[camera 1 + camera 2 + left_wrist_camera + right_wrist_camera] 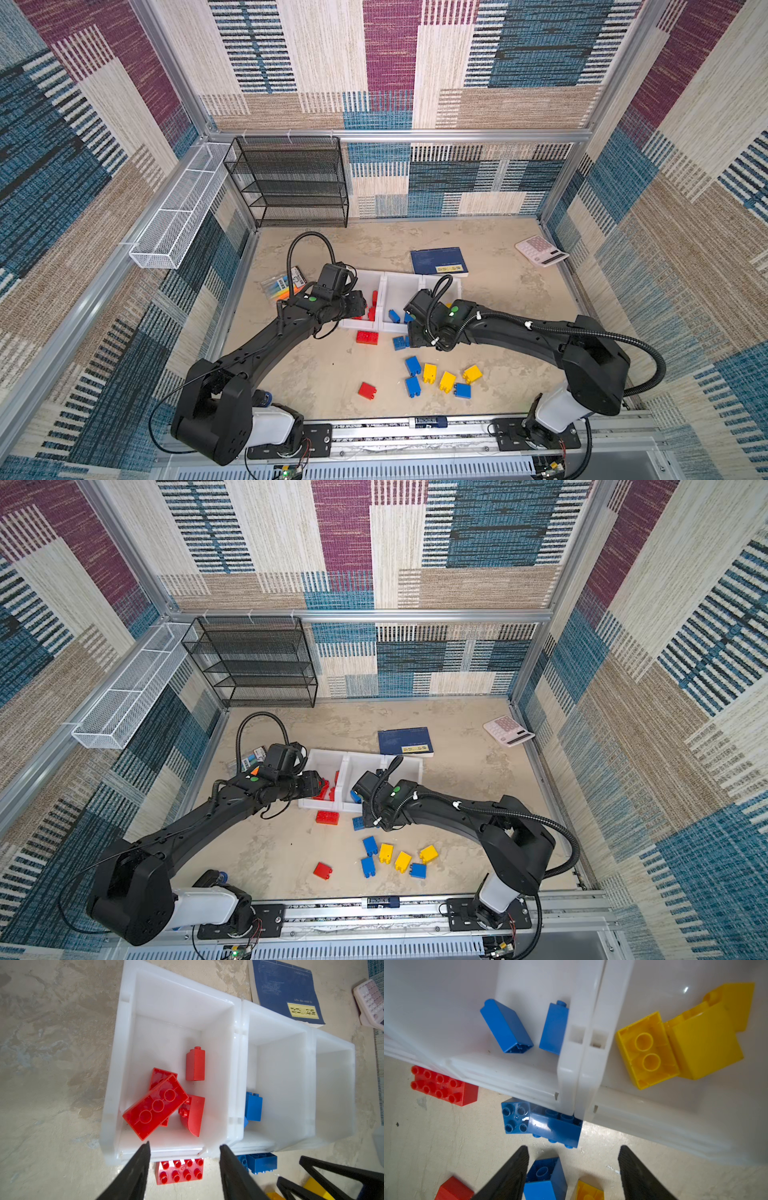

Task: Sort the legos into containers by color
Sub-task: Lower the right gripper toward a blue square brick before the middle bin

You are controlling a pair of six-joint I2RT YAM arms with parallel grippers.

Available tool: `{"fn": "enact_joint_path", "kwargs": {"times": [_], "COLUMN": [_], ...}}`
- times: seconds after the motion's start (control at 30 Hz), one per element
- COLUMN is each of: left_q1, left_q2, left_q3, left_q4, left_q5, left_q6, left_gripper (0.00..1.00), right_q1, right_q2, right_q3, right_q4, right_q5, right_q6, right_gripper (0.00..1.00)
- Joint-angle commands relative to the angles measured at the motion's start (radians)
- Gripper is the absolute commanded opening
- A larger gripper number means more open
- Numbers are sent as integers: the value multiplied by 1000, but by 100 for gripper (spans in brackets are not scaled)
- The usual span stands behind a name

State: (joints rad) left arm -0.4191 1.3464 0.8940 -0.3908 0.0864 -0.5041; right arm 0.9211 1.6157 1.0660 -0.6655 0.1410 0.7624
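Tabletop (324, 374): arms bent inward; L tool (185, 1148) at bin (128, 1064), R tool (573, 1148) over blue brick (546, 1178); both spread, empty.

In a top view the black right arm (519, 332) covers most of the rightmost white plastic bin (455, 283), hiding nearly all it holds, and one end of the blue oblong brick (399, 343). The black left arm (291, 321) hides part of a flat colour-striped packet (279, 286). In the right wrist view a red brick (453, 1189) and a yellow brick (589, 1191) are cut by the edge.
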Motion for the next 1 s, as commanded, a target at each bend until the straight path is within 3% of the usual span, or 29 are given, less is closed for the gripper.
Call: {"fn": "enact_joint_path", "kwargs": {"times": [0.0,0.43,0.7,0.97], "left_q1": [0,0,0,0], "left_q2": [-4,10,13,28], "left_q3": [-5,-4,-9,7], "left_q4": [17,4,4,-1], "left_q5": [10,13,13,21], "left_q6": [-8,10,6,11], "left_gripper": [57,57,57,57], "right_q1": [6,15,19,19], "right_q2": [14,113,134,85], "right_q3": [14,67,62,34], "right_q4": [28,26,21,23], "right_q5": [21,20,9,23], "right_q6": [22,5,1,14], "right_gripper": [71,71,65,47]}}
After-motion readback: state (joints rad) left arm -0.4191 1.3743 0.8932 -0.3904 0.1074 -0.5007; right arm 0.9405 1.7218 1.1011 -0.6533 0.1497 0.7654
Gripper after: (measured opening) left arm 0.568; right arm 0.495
